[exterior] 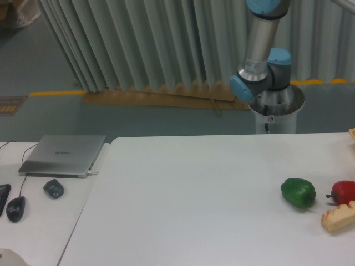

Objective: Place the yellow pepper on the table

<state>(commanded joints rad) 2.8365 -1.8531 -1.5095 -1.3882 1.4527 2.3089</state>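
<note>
Yellow pepper is nowhere in view, and neither is the claw, so I cannot tell whether it is apart, together or clamped on the pepper; only the arm shows, upper right of the frame, rising out of shot. My guess is the pepper is being carried, and the next move calls for bringing it down onto bare table. At lower right lie one green pepper, one red pepper and one tan toothed piece.
</note>
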